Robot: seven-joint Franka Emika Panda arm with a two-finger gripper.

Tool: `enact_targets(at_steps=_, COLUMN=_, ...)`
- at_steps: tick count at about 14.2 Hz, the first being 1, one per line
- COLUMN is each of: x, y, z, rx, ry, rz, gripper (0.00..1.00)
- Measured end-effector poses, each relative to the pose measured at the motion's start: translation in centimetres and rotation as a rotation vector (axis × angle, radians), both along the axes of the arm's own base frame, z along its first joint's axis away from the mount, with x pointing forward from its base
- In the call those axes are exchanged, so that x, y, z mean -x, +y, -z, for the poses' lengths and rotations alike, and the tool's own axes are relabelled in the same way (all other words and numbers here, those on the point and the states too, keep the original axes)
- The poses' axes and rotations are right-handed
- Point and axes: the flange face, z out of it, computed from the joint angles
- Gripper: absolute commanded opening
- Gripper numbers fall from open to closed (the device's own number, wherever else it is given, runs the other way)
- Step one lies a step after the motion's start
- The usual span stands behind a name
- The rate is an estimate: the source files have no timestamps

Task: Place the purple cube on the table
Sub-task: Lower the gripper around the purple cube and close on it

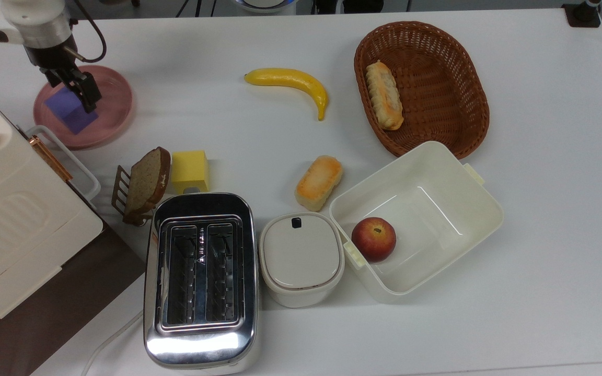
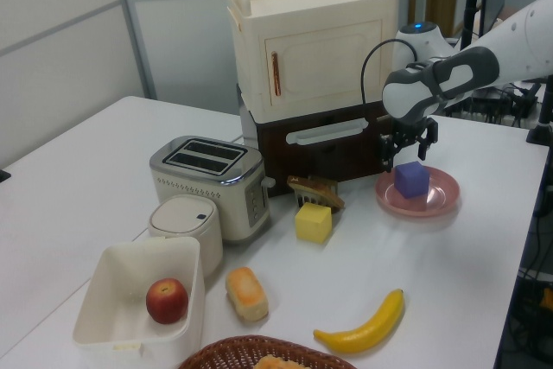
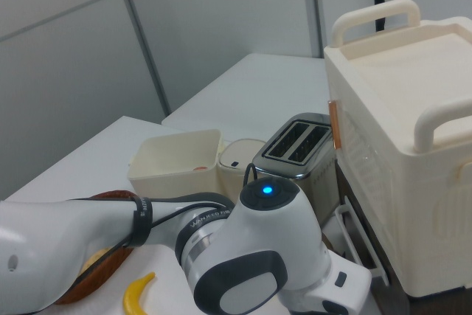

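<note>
The purple cube (image 1: pixel 71 112) (image 2: pixel 412 180) sits on the round pink plate (image 1: pixel 110 102) (image 2: pixel 436 203) at the top view's far left, on the white table (image 1: pixel 541 219) (image 2: pixel 78 170). My gripper (image 1: pixel 73 90) (image 2: pixel 406 151) hangs open just over the cube, its black fingers (image 1: pixel 89 96) spread to either side of the cube's top. In the top view the arm's wrist covers part of the cube and the plate's back rim. The gripper holds nothing.
A cream cabinet (image 1: pixel 13 224) (image 2: pixel 311 41) stands close beside the plate. A yellow block (image 1: pixel 190 169) and a bread slice in a rack (image 1: pixel 144 183) lie near the toaster (image 1: pixel 200 277). Further off are a banana (image 1: pixel 290 81), a basket (image 1: pixel 421 83) and a white bin with an apple (image 1: pixel 374 239).
</note>
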Motion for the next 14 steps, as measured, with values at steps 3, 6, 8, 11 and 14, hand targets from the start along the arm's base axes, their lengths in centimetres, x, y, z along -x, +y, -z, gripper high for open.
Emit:
enact_targets(at_steps=3, x=-0.1, y=0.0, z=0.7, rx=-0.004, ry=0.011, rz=0.0, gripper=1.0)
enact_targets(at_steps=6, x=0.0, y=-0.2, z=1.2, rx=-0.001, ry=0.021, rz=-0.002, gripper=1.0)
enact_targets(at_steps=8, x=0.3, y=-0.7, z=1.4, rx=0.0, ry=0.026, rz=0.005, gripper=1.0)
enact_targets(at_steps=11, x=0.8, y=-1.5, z=1.4, rx=0.004, ry=0.029, rz=0.017, gripper=1.0)
enact_targets(at_steps=14, x=1.1, y=-2.2, z=1.3, rx=0.017, ry=0.025, rz=0.022, gripper=1.0)
